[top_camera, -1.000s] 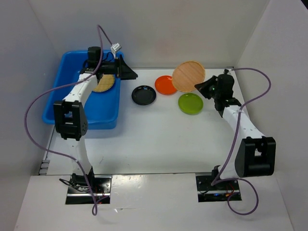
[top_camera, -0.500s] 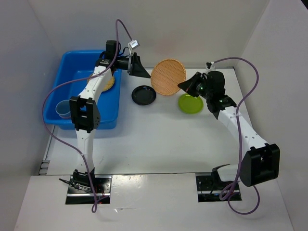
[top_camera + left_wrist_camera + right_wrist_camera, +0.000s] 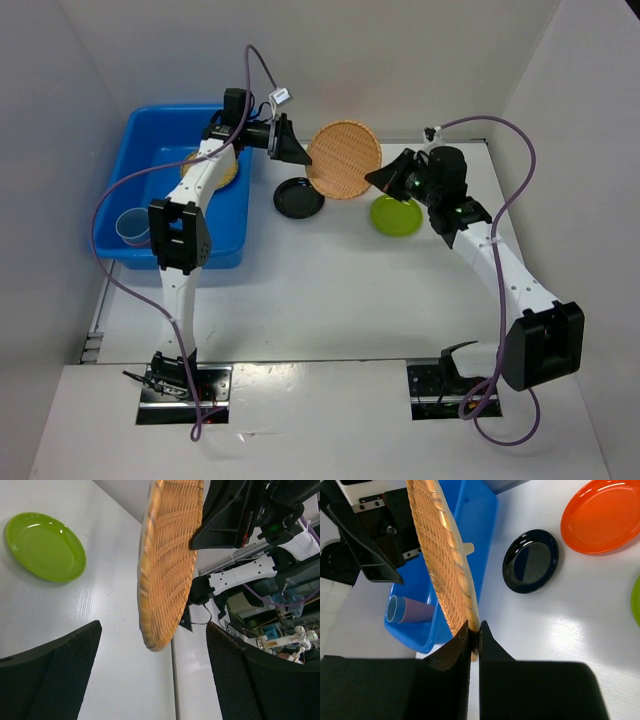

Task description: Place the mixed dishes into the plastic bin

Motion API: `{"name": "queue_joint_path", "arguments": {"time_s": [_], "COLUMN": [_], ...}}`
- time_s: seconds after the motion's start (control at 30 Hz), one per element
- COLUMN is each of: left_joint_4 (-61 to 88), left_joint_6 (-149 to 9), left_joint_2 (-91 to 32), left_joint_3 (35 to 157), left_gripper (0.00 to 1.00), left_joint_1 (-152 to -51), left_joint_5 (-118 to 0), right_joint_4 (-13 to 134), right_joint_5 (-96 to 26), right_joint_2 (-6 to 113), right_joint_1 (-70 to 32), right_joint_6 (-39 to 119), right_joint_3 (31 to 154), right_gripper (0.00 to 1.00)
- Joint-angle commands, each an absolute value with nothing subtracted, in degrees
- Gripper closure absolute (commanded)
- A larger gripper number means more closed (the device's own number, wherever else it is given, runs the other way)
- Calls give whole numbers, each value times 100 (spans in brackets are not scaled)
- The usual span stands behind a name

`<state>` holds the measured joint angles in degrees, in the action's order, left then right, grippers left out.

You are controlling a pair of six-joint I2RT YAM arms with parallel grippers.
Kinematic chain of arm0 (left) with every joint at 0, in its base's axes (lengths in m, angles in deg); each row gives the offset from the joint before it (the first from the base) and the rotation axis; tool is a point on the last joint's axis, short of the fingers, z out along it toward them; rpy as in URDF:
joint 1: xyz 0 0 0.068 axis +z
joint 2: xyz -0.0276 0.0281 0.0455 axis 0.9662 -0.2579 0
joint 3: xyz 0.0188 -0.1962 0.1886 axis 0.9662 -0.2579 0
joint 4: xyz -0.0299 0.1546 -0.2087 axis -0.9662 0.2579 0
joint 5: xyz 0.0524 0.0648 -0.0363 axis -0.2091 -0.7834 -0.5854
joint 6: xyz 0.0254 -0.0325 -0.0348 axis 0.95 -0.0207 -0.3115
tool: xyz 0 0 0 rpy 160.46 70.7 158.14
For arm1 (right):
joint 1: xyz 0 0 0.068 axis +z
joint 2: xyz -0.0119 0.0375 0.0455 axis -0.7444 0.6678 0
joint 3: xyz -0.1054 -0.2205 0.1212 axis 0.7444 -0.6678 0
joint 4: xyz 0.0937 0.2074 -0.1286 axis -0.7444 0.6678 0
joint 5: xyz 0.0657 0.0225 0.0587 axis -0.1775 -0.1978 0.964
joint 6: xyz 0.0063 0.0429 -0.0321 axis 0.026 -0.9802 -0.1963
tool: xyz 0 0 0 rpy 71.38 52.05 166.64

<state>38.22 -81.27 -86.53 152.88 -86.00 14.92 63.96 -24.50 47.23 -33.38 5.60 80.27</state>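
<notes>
edgewise, the tan woven plate (image 3: 442, 565) shows a ribbed weave

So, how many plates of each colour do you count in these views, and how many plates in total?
Tan woven plate: 2, one held on edge in the right gripper, one partly hidden in the blue bin
Black plate: 1
Orange plate: 1
Lime green plate: 1
Total: 5 plates
</notes>
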Motion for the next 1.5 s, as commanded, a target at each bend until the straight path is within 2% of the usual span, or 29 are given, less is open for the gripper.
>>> {"name": "queue_joint_path", "arguments": {"time_s": [0.0, 0.23, 0.27, 0.37, 0.4, 0.43, 0.53, 0.6, 0.67, 0.73, 0.8, 0.83, 0.93, 1.07, 1.13, 1.27, 1.3, 1.33, 1.47], "left_joint_4": [3686, 3879, 3879, 3879, 3879, 3879, 3713, 3598, 3466, 3466, 3466, 3466, 3466, 3939, 3871, 1892, 1536, 949, 478], "left_joint_6": [-7984, -7861, -7861, -7913, -7974, -8036, -8299, -8545, -8686, -8880, -9133, -9240, -9749, -10066, -10329, -11409, -11873, -12069, -12290], "left_joint_2": [-8816, -8878, -8878, -8826, -8826, -8826, -8826, -8764, -8711, -8711, -8711, -8711, -8711, -8598, -8449, -7450, -7263, -6939, -6663], "left_joint_3": [15450, 15564, 15564, 15564, 15616, 15617, 15670, 15670, 15722, 15810, 16003, 16064, 16397, 16768, 16515, 14392, 13386, 12915, 11707], "left_gripper": [9, 40, 52, 71, 90, 100, 100, 100, 100, 100, 100, 100, 100, 100, 100, 100, 100, 100, 100], "left_joint_1": [-8815, -8868, -8868, -8868, -8868, -8868, -8868, -8798, -8666, -8482, -8185, -8061, -7455, -6698, -6374, -5960, -5872, -5732, -5651], "left_joint_5": [1776, 1829, 1829, 1645, 1514, 1417, 1206, 1074, 960, 767, 565, 337, -50, -1671, -2150, -2853, -3038, -3197, -3603], "right_joint_4": [6107, 6054, 6054, 6054, 6002, 6001, 6001, 6062, 6063, 6063, 6124, 6124, 6247, 6318, 6379, 6379, 6379, 6440, 6441], "right_joint_5": [-2268, -2268, -2268, -2268, -2268, -2268, -2268, -2330, -2391, -2391, -2444, -2531, -2812, -3462, -3604, -3674, -3674, -3674, -3789], "right_joint_2": [4553, 4720, 4720, 4834, 4895, 4896, 4948, 4948, 4948, 4948, 4887, 4730, 4423, 4053, 3982, 3929, 3929, 3929, 4034], "right_joint_1": [-3202, -3097, -3097, -3097, -3097, -3097, -3097, -3097, -3097, -3097, -3097, -3097, -3097, -3097, -3097, -3202, -3254, -3255, -3395], "right_joint_6": [620, 673, 673, 673, 673, 673, 673, 673, 673, 673, 673, 673, 673, 673, 673, 560, 559, 559, 497], "right_joint_3": [8451, 8503, 8503, 8503, 8503, 8503, 8503, 8451, 8451, 8390, 8389, 8328, 8162, 7748, 7555, 7344, 7343, 7291, 7185], "right_gripper": [100, 100, 100, 100, 100, 100, 100, 96, 80, 54, 42, 28, 12, 4, 4, 3, 3, 3, 3]}}
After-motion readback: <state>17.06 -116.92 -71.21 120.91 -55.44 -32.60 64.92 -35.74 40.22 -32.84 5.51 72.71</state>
